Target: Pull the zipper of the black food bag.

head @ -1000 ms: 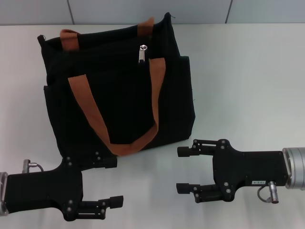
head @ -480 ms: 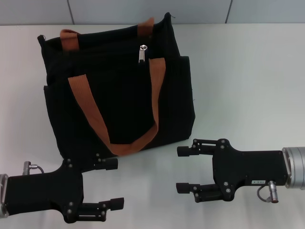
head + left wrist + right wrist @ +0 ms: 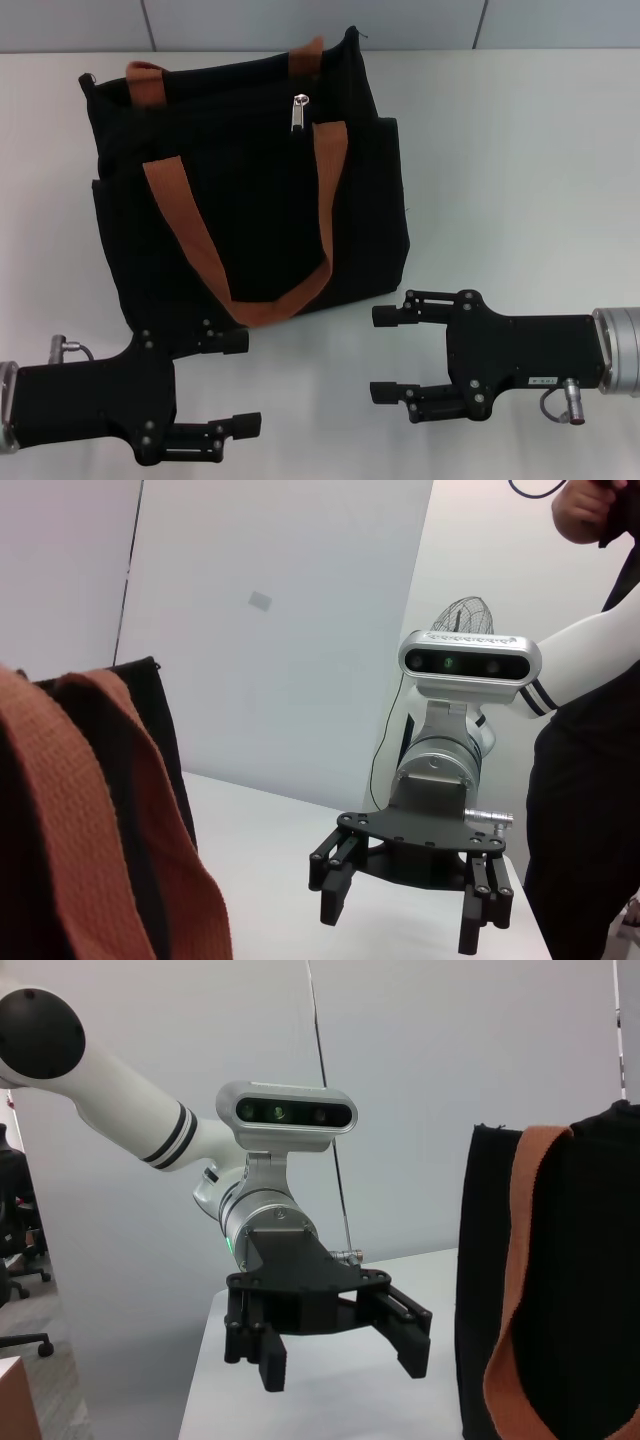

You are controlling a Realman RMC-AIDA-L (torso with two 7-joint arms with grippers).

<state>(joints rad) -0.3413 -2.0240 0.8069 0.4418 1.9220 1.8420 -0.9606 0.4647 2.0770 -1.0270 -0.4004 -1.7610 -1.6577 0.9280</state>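
Black food bag (image 3: 250, 190) stands on desk (image 3: 520, 160); zipper (image 3: 299, 111) on its upper front. Left gripper (image 3: 241, 383) and right gripper (image 3: 383, 354) near bag's base, fingers wide, empty.

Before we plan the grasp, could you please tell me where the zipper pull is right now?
In the head view, the zipper pull hangs on the upper front of the black food bag, between the orange-brown handle straps, far from both grippers.

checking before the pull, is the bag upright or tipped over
Upright. The bag stands on the table, zipper hanging near its top, handles drooping down. Both open grippers, left and right, sit clear.
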